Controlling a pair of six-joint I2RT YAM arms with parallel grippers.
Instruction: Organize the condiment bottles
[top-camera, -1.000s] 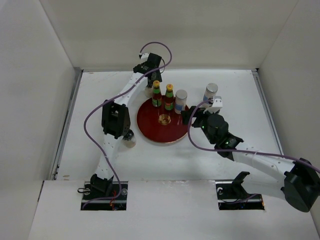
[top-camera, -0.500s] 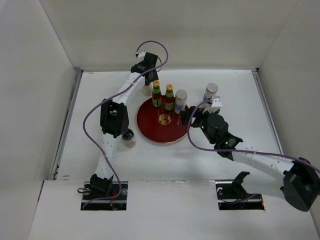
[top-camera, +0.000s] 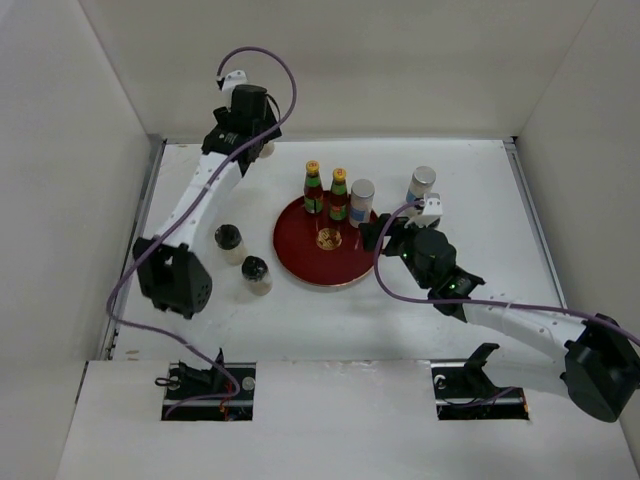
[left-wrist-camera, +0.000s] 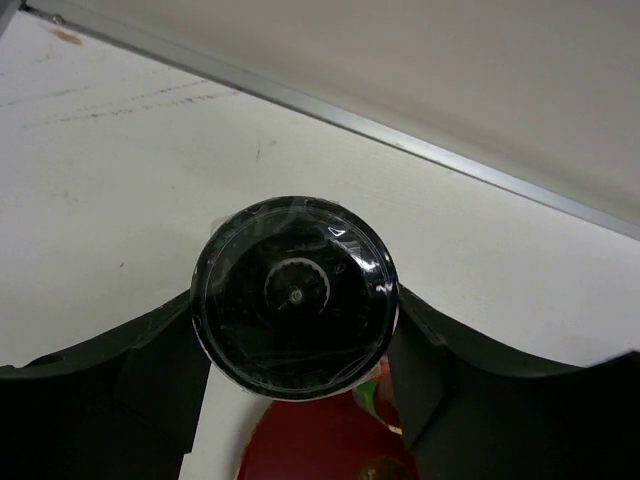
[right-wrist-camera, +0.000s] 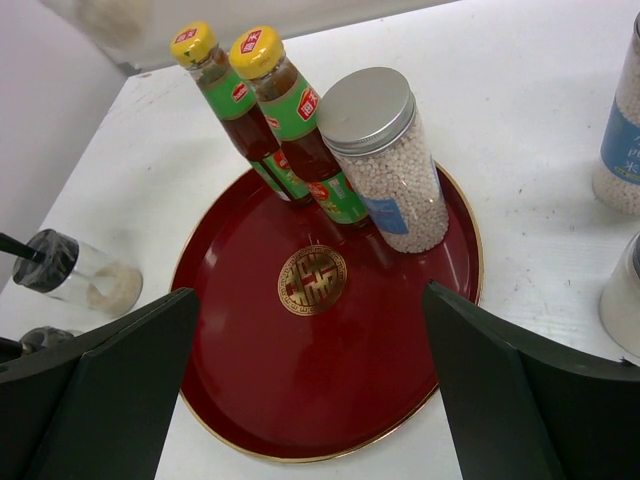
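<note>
A round red tray (top-camera: 300, 255) lies flat on the white table (top-camera: 480, 190), about mid-table, a little left of centre. It has a thin gold rim and a gold emblem (right-wrist-camera: 313, 279) at its centre. From the right wrist its lacquer shows glossy, with soft reflections. The table carries faint scuffs (left-wrist-camera: 100, 100) and a small brown spot (left-wrist-camera: 65, 38) near the far edge, where a metal strip (left-wrist-camera: 400, 140) meets the back wall (top-camera: 350, 60). Plain pale walls close in the left (top-camera: 60, 200) and right (top-camera: 590, 120) sides. A white panel (top-camera: 340, 420) spans the near edge, with two dark cut-outs in it.
</note>
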